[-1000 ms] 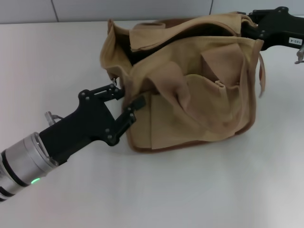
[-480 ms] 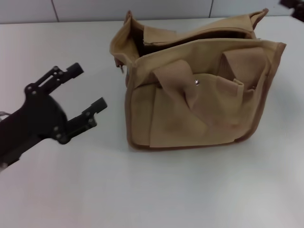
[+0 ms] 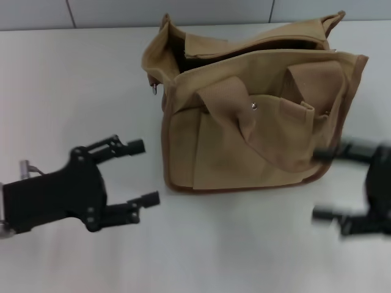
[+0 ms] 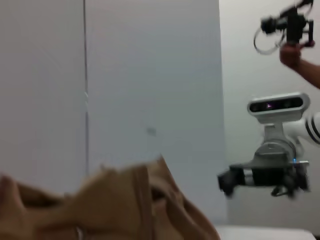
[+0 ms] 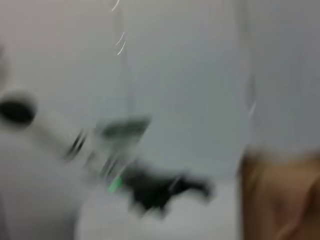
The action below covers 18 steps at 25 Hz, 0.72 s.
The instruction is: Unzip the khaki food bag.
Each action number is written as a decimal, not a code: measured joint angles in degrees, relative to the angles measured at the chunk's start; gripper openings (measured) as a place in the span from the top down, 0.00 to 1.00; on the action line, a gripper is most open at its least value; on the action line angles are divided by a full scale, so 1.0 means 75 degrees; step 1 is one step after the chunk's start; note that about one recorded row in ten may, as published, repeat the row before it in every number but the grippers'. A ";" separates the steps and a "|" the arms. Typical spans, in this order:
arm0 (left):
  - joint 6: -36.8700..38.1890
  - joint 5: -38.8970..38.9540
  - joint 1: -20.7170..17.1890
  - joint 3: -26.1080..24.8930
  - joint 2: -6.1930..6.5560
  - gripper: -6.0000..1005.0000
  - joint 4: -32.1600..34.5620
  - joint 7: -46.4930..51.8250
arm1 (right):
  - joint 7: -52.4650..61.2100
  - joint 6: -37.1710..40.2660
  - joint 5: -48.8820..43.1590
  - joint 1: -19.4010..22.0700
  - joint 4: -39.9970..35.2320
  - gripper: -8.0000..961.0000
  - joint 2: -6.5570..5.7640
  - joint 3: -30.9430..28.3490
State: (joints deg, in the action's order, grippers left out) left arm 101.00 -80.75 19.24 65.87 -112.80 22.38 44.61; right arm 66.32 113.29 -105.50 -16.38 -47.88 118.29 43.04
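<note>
Khaki food bag (image 3: pixel 256 116) top gaping — left gripper (image 3: pixel 142 173) fingers spread, empty; right gripper (image 3: pixel 330 183) blurred, fingers apart, both clear.

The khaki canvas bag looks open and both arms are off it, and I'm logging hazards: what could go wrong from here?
1. The tan canvas food bag stands unsupported with its top gaping; it may slump.
2. The right gripper, open, is close beside the bag's lower corner and could snag it.
3. The left gripper, open, moves clear above the white table.

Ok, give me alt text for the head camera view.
A khaki food bag stands on a white table with its top gaping open. The open left gripper and open right gripper flank it, neither touching it.
</note>
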 joint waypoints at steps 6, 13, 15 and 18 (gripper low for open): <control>-0.0622 -0.0847 0.0172 0.0009 -0.0281 0.18 0.0545 0.0679 | -0.0349 -0.0523 -0.0927 -0.0188 0.0335 0.14 0.0147 0.0078; -0.0877 -0.0980 0.0100 -0.0079 -0.0413 0.18 0.0668 0.0833 | -0.0611 -0.0545 -0.0917 -0.0159 0.0454 0.14 0.0122 0.0008; -0.0863 -0.0967 0.0052 -0.0139 -0.0426 0.18 0.0669 0.0816 | -0.0632 -0.0545 -0.0917 -0.0152 0.0457 0.14 0.0117 -0.0042; -0.0825 -0.0962 -0.0025 -0.0249 -0.0444 0.18 0.0678 0.0790 | -0.0638 -0.0545 -0.0931 -0.0145 0.0460 0.14 0.0116 -0.0276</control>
State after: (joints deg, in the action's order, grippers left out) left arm 94.82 -87.96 19.06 64.00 -116.14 27.46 50.53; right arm 61.53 109.20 -112.48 -17.46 -44.43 119.17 40.97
